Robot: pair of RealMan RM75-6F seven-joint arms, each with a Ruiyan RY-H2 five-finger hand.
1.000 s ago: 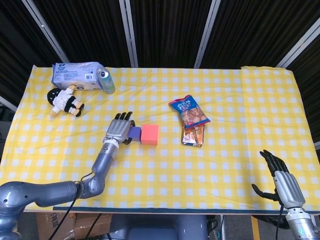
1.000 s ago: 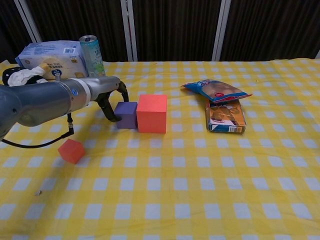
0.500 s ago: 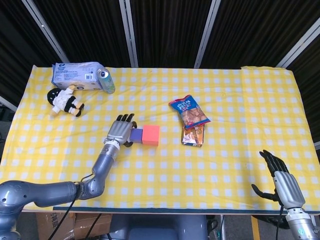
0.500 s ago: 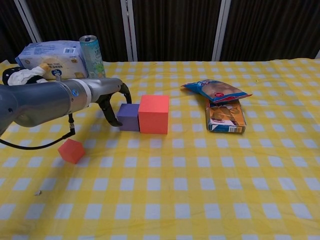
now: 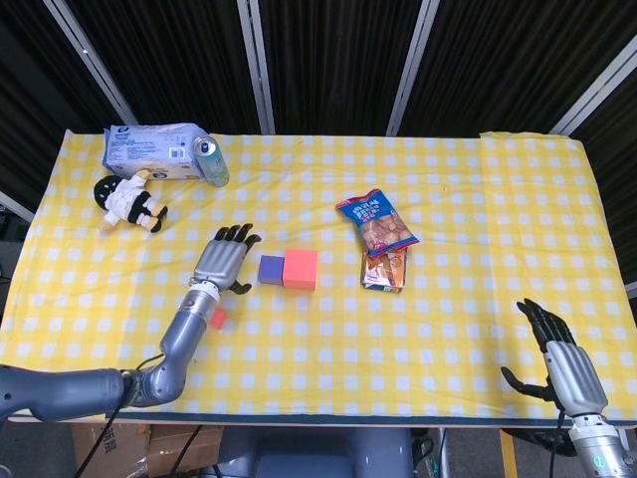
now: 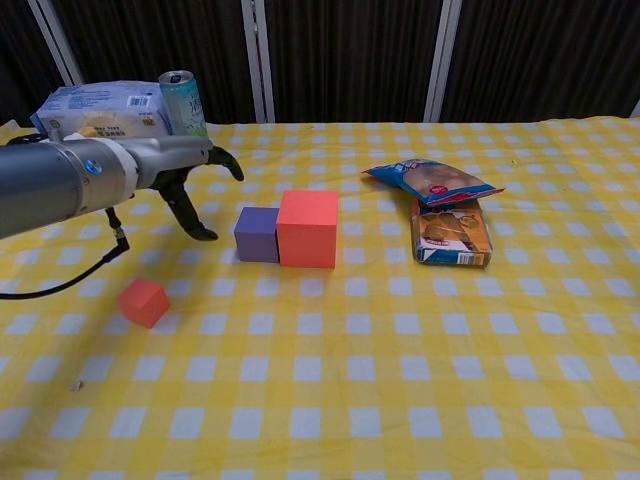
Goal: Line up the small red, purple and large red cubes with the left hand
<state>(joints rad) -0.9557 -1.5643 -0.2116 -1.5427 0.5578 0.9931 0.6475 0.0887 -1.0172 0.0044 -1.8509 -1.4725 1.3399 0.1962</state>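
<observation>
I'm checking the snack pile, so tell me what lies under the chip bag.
The chip bag lies partly on a snack box, covering its far end. Whatever else is beneath the bag is hidden; around it only the checked tablecloth shows.

Table (image 5: pixel 478 199) (yellow check cloth) bears cubes, snacks, can, doll, tissues

Yellow-checked table (image 5: pixel 468 329) before dark curtains (image 5: pixel 328 60)
Pale metal posts (image 5: pixel 411 65) divide the black pleated backdrop; cardboard boxes (image 5: pixel 105 450) sit on the floor below
</observation>
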